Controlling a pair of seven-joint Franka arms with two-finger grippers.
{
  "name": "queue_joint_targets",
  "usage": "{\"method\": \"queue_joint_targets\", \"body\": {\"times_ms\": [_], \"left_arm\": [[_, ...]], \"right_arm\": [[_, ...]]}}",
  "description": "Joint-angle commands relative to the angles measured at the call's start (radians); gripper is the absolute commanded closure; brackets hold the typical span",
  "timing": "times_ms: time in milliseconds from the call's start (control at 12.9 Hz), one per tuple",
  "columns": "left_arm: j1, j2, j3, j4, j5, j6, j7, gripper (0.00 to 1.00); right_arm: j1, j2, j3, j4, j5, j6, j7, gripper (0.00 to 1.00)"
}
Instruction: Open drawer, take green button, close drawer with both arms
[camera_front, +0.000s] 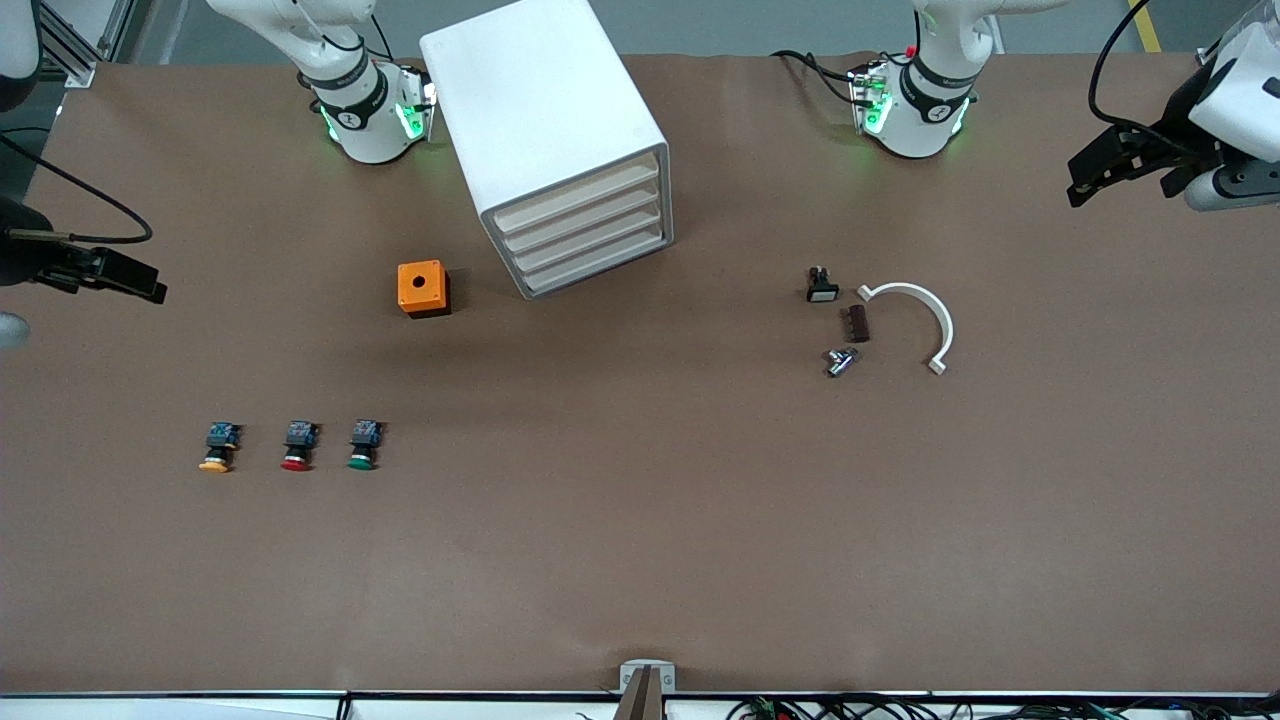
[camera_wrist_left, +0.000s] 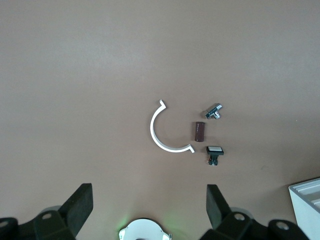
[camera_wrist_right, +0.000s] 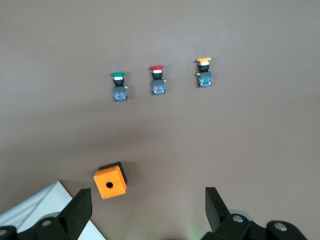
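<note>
All four drawers of the cabinet (camera_front: 560, 140) are closed. The green button (camera_front: 362, 446) lies on the surface (camera_front: 640, 520). The left gripper (camera_wrist_left: 147, 202) waits and the right gripper (camera_wrist_right: 146, 207) moves, both high with fingers wide, holding nothing.

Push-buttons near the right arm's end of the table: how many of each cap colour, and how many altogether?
Green cap: 1
Red cap: 1
Yellow cap: 1
Total: 3, in one row, caps toward the front camera.
</note>
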Motion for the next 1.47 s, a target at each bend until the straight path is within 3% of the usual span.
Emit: {"method": "queue_joint_targets", "body": {"times_ms": [0, 618, 1391], "left_arm": [[0.006, -0.032, 0.001, -0.037, -0.01, 0.025, 0.018, 0.0], [0.003, -0.007, 0.0, -0.019, -0.01, 0.051, 0.018, 0.0], [0.007, 0.008, 0.007, 0.012, -0.01, 0.046, 0.036, 0.0]], "right_arm": [[-0.026, -0.123, 0.01, -0.157, 0.055, 0.075, 0.026, 0.0], [-0.036, -0.171, 0.01, -0.194, 0.069, 0.125, 0.008, 0.0], [-0.075, -0.182, 0.012, -0.188, 0.057, 0.128, -0.159, 0.0]]}}
